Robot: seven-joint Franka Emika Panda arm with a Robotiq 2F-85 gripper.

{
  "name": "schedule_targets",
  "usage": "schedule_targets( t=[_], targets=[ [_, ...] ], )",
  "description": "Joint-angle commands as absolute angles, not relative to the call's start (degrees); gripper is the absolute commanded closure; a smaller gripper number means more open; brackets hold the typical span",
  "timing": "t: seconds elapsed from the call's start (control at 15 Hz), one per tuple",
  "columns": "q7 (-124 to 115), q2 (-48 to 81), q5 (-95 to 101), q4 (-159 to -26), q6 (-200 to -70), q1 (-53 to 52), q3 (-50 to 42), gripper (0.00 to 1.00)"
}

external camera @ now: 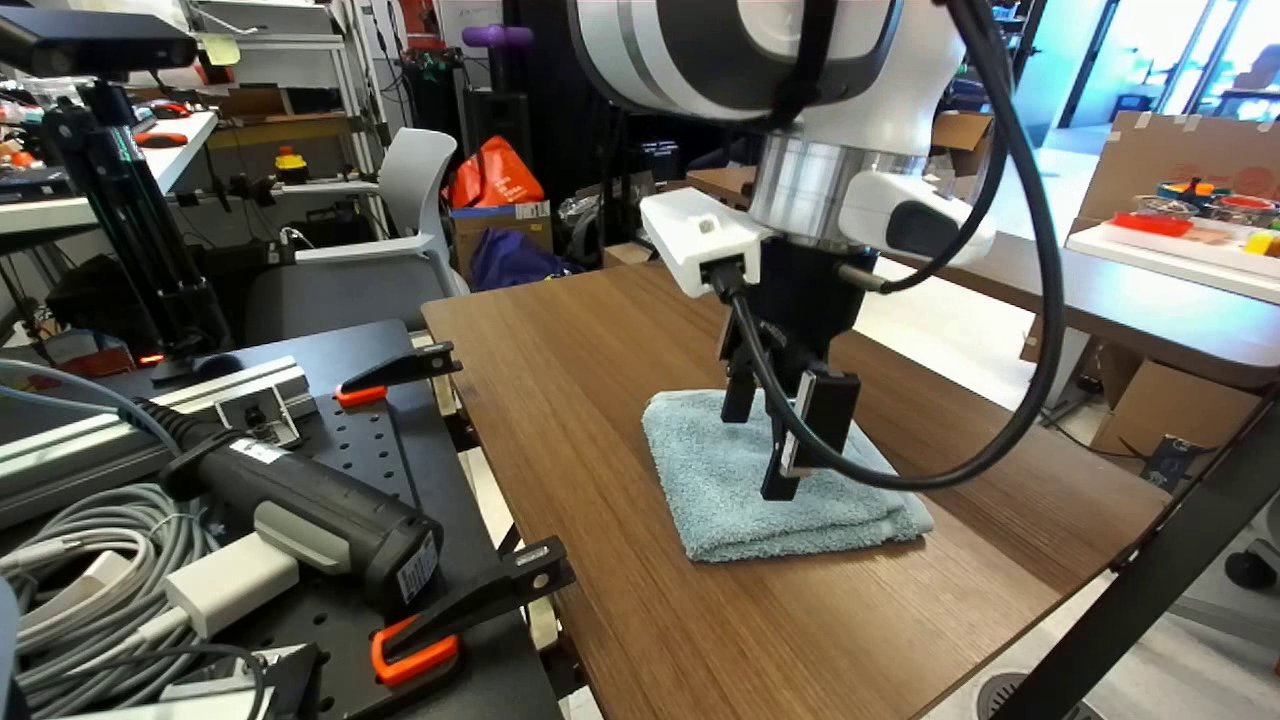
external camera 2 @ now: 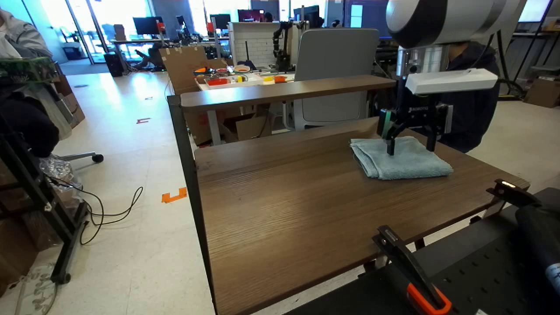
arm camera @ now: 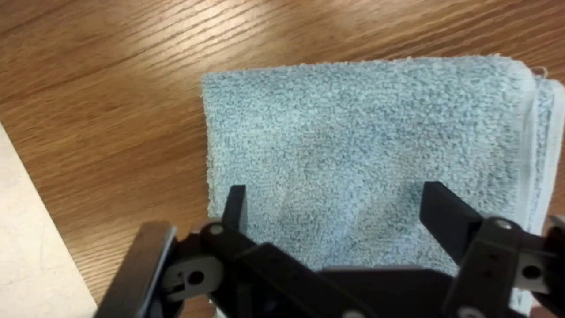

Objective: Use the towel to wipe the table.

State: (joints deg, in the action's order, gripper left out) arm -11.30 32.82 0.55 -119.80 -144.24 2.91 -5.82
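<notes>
A folded light blue towel [external camera: 720,510] lies flat on the brown wooden table [external camera: 560,400]. It shows in both exterior views, here too as the towel [external camera 2: 407,167] near the table's far right part. In the wrist view the towel [arm camera: 362,123] fills the middle, with layered edges at its right side. My gripper [external camera: 759,452] points down over the towel, its two black fingers spread apart. In the wrist view the gripper [arm camera: 335,192] is open with only towel surface between and below the fingertips. I cannot tell whether the tips touch the cloth.
Black and orange clamps [external camera: 470,610] hold at the table's edge beside a black bench with a tool and coiled cables [external camera: 110,560]. A raised wooden shelf [external camera 2: 280,92] runs along the table's far side. A dark post [external camera 2: 189,183] stands at one end. A person [external camera 2: 470,96] is behind the gripper.
</notes>
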Motion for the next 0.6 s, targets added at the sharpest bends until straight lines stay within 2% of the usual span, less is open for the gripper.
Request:
schedule_targets(
  t=[0.0, 0.53],
  targets=[
    [-11.14, 38.48, -2.65, -115.49, -145.46, 3.66, -4.6, 0.0],
    [-7.4, 39.03, -7.52, -116.43, -150.53, 4.44, -0.28, 0.0]
  ],
)
